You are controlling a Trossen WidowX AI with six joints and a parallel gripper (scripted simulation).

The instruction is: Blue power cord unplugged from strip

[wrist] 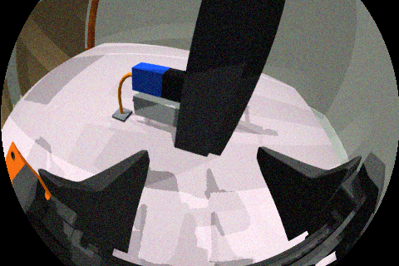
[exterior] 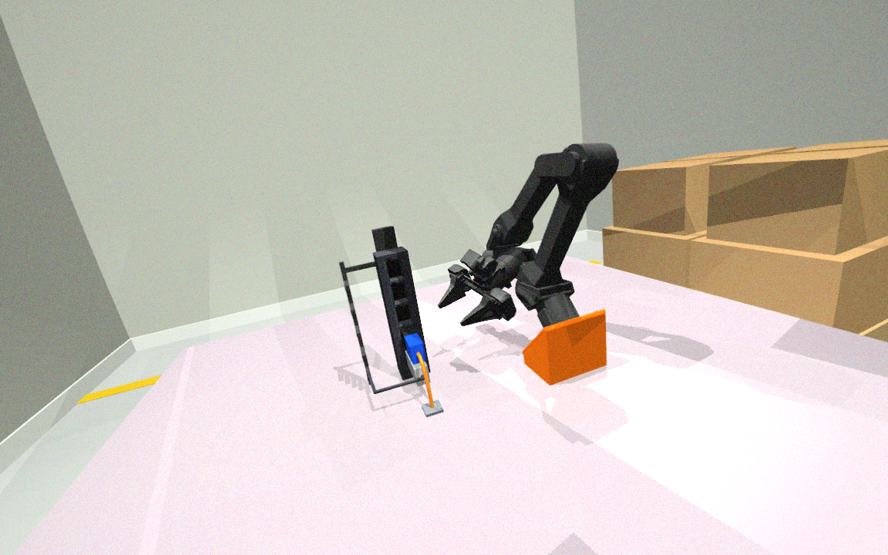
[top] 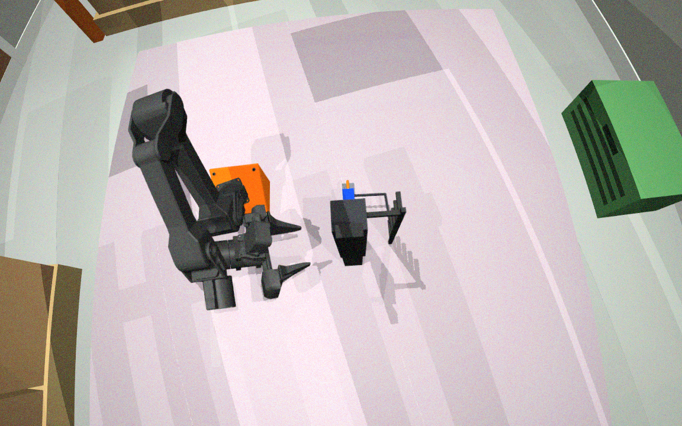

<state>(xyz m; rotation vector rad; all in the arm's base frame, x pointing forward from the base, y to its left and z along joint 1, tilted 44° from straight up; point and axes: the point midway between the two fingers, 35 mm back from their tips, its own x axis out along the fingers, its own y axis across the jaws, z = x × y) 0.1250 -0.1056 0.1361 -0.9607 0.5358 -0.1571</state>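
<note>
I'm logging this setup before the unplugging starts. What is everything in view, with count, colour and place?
Power strip: one, black, upright mid-mat.
Plug: one, blue, in the strip's lowest socket.
Cord: one, orange, from plug to a small grey anchor on the mat.
Rack frame: one, dark, thin, behind the strip.
Wedge block: one, orange, by the arm's base.
Cardboard boxes: a stack, tan, beyond the mat's edge.
Cabinet: one, green, off the mat.
Arm: one, black.
End effector: one, open, apart from the strip.

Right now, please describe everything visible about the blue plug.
The blue plug is a small, matte box-shaped block. It sits at the lowest socket of the upright dark power strip, near the floor. A thin orange cord curves from it down to a small grey pad. The open pincer is apart from it.
</note>
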